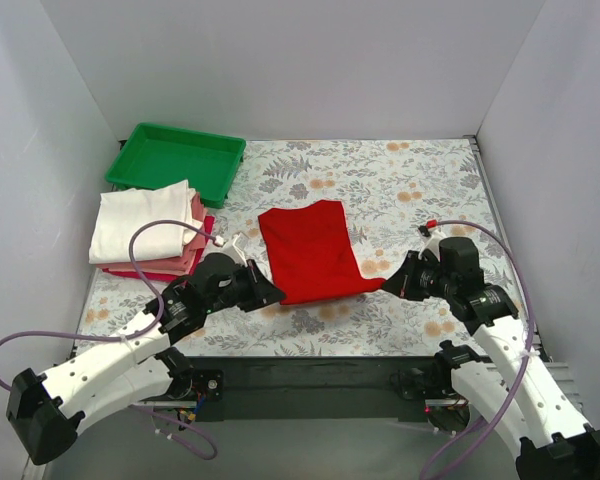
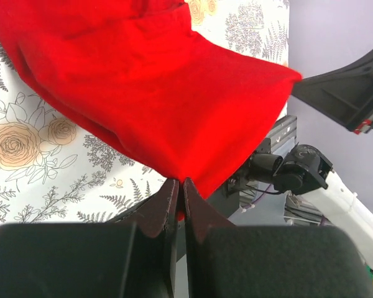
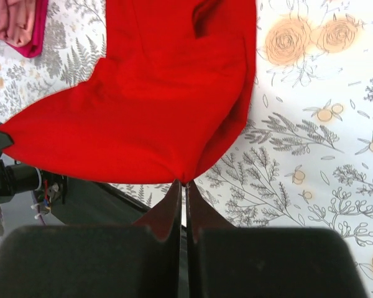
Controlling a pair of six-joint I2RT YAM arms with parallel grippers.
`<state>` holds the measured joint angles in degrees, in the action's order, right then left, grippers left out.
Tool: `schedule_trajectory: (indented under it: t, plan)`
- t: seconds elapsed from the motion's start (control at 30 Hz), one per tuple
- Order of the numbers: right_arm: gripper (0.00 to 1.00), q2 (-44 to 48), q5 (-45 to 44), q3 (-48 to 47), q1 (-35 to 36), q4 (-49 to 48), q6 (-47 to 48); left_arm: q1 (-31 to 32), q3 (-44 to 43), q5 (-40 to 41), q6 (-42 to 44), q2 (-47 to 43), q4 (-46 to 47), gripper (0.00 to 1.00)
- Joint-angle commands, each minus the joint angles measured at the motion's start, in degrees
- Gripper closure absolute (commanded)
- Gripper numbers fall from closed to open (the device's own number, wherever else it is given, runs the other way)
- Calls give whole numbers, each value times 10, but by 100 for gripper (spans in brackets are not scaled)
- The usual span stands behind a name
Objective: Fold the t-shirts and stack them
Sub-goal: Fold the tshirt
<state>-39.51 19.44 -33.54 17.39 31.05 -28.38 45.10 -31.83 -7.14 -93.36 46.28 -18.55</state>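
I read left jaws and right jaws each clamped tight on a near corner of the red t-shirt [image 1: 310,250], hem taut between them, far end on the desk [image 1: 410,190].

No text, label, brand, number or sign can be read in any of the three views.
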Motion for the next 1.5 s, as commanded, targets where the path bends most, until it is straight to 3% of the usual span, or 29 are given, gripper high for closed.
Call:
schedule_trajectory:
  t: [0.0,0.23,0.63,0.87,1.1,1.47]
  plan:
    - [99,-25,-18,-57,-1,26,23,1,-37,6,9,7,-32,100]
    - [99,-54,-50,-86,-1,-95,-4,0,-84,127,-13,54,-31,100]
    - [99,-210,-49,-208,0,-147,3,-25,-160,247,-14,122,-53,100]
    - [99,-310,-49,-283,0,-155,17,-96,-189,200,-1,194,-26,100]
    - [99,-429,-38,-369,-3,-156,30,-156,-205,204,43,250,15,100]
    - [99,-588,-3,-480,-16,-157,35,-208,-257,169,64,375,47,100]
